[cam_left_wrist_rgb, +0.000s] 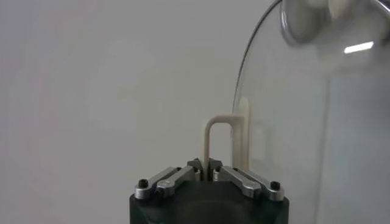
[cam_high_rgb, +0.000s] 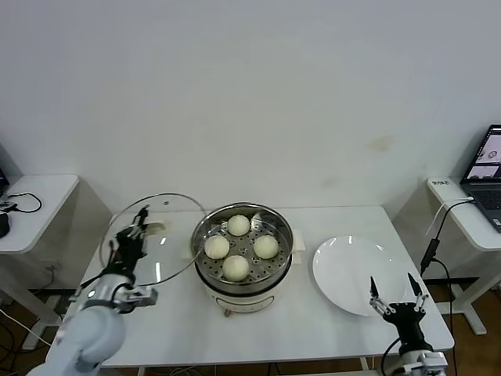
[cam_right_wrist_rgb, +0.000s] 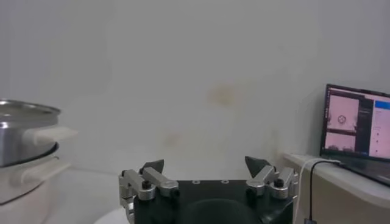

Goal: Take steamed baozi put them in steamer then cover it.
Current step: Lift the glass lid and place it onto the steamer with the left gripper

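Left hand [cam_high_rgb: 135, 235] is shut tight on the cream bar handle [cam_left_wrist_rgb: 217, 139] of the cover [cam_high_rgb: 156, 235], holding the glass lid tilted up on edge above the left part of the bench [cam_high_rgb: 313, 329], just beside the steamer [cam_high_rgb: 243, 254]. In the left wrist view the fingertips [cam_left_wrist_rgb: 196, 165] pinch the base of the handle loop, with the lid's metal rim curving away behind it.

At the middle of the bench the steamer sits uncovered on its cream pot base. Four baozi [cam_high_rgb: 235, 266] lie inside on the perforated bottom: one at the back, one to the left, one to the right, one at the front, close together but mostly apart.

A white plate [cam_high_rgb: 356, 274] lies just right of the steamer, bare.

Right hand [cam_high_rgb: 398, 296] hangs at the near right corner of the bench, over the plate's near edge, fingers spread wide and gripping nothing. A laptop [cam_high_rgb: 487, 176] stands on a side table at the far right.
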Available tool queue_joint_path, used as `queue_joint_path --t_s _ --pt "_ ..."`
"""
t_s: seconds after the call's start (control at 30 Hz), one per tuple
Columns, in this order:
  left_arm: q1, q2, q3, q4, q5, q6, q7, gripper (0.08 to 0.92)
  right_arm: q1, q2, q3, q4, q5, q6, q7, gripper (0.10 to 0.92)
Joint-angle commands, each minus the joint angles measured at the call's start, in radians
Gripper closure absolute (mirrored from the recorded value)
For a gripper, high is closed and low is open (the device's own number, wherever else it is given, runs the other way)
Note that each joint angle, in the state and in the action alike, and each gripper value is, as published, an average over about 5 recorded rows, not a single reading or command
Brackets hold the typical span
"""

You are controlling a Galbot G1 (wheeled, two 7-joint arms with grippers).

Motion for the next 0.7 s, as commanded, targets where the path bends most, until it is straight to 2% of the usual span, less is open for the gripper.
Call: queue_joint_path --t_s 0.03,0.2,0.4,0.7 --pt "-0.306 -0.154 0.352 0.064 0.242 0.187 0.15 0.863 0.021 0.017 -0.031 -0.02 -0.121 0.001 0.008 0.203" --pt "-0.338 -0.259 0.41 0.116 0.399 0.186 0.235 0.863 0.028 0.025 -0.041 -0.032 -0.13 0.002 0.007 0.203" --pt "-0.349 -0.366 0.455 0.169 0.452 0.187 0.269 0.863 0.026 0.034 -0.054 -0.033 -0.138 0.002 0.005 0.203" --pt "-0.342 -0.413 0.47 0.229 0.438 0.191 0.265 0.863 0.023 0.034 -0.065 -0.037 -0.139 0.005 0.004 0.203"
